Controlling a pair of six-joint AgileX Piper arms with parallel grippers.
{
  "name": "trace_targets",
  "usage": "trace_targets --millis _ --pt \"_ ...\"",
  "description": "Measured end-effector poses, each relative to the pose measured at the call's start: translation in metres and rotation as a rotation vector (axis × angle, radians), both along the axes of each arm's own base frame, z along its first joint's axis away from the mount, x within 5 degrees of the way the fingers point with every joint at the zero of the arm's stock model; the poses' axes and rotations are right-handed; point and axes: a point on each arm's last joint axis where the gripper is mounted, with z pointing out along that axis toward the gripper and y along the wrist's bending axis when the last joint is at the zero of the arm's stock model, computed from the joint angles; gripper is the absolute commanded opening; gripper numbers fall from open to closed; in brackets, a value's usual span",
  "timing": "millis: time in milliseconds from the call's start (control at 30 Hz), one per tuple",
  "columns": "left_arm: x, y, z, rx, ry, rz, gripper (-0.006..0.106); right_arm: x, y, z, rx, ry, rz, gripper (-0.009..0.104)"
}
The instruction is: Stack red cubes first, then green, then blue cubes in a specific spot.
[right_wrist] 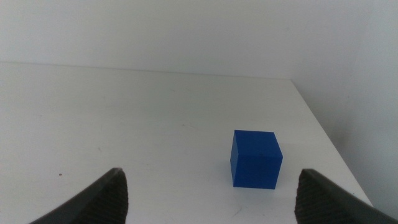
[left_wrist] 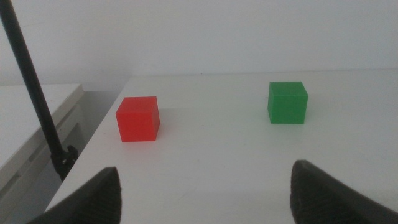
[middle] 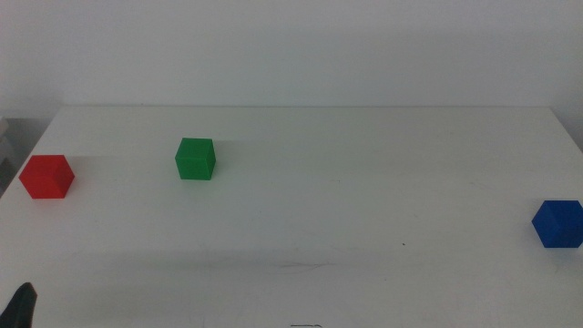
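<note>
The red cube sits on the white table at the far left; the left wrist view also shows it. The green cube stands a little to its right and farther back, also seen in the left wrist view. The blue cube sits at the far right edge, and shows in the right wrist view. My left gripper is open and empty, well short of the red cube; only its tip shows at the bottom left. My right gripper is open and empty, short of the blue cube.
A dark thin pole stands beside the table's left edge, with a white shelf beyond it. The table's right edge runs close to the blue cube. A pale wall rises behind the table.
</note>
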Motion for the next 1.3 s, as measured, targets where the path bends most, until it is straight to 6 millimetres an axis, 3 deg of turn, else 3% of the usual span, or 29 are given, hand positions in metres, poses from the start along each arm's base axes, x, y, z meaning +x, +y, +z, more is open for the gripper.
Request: trace_targets --millis 667,800,1300 --pt "0.0 0.006 -0.002 -0.011 0.018 0.118 0.093 0.0 0.0 0.0 0.0 0.0 0.0 0.094" --pt "0.005 0.007 0.003 -0.03 0.121 0.118 0.093 0.0 0.0 0.0 0.0 0.0 0.0 0.094" --pt "0.076 0.017 0.149 -0.083 0.658 0.111 0.093 0.0 0.0 0.0 0.0 0.0 0.0 0.094"
